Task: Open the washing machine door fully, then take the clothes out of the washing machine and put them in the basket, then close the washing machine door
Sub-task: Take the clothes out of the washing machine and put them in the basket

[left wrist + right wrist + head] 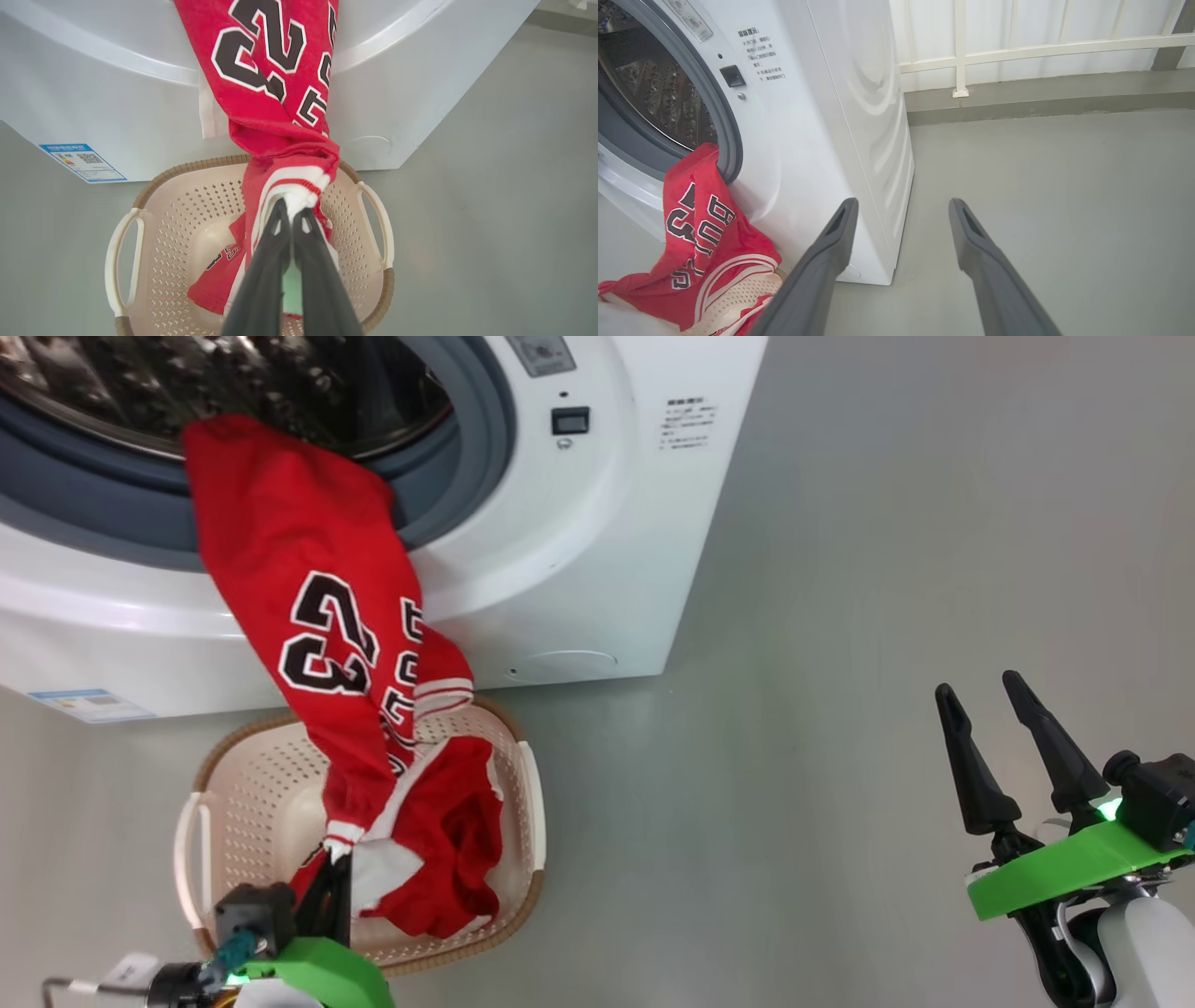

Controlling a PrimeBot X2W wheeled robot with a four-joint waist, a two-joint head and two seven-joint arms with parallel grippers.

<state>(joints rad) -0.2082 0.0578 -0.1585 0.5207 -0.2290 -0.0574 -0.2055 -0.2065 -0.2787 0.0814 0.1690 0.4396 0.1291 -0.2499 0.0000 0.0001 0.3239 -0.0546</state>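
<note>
The left gripper (292, 211) is clenched on the white-trimmed hem of the red jersey (308, 607), low over the basket (252, 784). The jersey stretches toward 11 o'clock into the washing machine (597, 541), its far end hidden inside. The right gripper (982, 689) gapes empty at 4 o'clock.

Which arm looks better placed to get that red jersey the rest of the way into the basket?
Probably the left. The left gripper is shut on the hem of the red jersey right over the basket, its top draped from the washing machine. The right gripper stands open, off above floor.
</note>
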